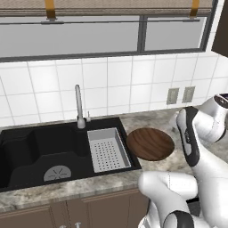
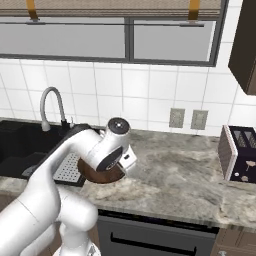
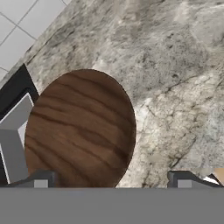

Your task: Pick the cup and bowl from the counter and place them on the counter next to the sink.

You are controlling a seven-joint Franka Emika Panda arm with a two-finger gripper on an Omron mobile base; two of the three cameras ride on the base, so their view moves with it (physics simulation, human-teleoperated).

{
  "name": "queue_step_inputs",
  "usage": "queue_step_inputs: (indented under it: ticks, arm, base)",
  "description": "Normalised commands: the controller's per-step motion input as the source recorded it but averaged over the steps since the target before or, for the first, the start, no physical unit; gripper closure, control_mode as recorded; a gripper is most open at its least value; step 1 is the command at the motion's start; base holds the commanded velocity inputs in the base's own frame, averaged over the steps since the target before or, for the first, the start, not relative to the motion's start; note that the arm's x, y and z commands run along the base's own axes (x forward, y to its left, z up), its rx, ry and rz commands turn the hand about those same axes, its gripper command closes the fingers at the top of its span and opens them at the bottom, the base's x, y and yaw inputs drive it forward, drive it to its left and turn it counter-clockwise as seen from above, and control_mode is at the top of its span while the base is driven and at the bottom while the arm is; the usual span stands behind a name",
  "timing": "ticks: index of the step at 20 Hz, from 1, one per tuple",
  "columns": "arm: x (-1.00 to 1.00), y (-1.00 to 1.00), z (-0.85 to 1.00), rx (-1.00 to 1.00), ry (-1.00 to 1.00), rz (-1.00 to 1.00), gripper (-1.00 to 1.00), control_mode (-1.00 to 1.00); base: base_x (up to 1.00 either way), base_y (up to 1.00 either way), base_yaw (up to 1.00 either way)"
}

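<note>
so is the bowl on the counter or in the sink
On the counter: the bowl sits flat on the stone just beside the sink, next to its grey tray.

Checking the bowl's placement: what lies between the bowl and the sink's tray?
Nothing but bare counter: the left base view shows a thin strip between bowl and tray.

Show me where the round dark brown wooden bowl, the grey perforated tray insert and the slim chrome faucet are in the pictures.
Round dark brown wooden bowl (image 1: 150, 144): left base view, middle of its inside.
Grey perforated tray insert (image 1: 107, 152): left base view, holed floor.
Slim chrome faucet (image 1: 79, 104): left base view, upright stem.
</note>
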Motion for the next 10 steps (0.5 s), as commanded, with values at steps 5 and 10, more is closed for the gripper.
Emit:
queue_step_inputs:
  ticks: [5, 10]
  arm:
    - [-0.37, 0.59, 0.50, -0.15, 0.04, 0.00, -1.00, -1.00]
    - [-0.58, 0.32, 0.37, -0.07, 0.02, 0.03, -1.00, -1.00]
  base:
    - [0.00, 0.00, 0.00]
    - [0.00, 0.00, 0.00]
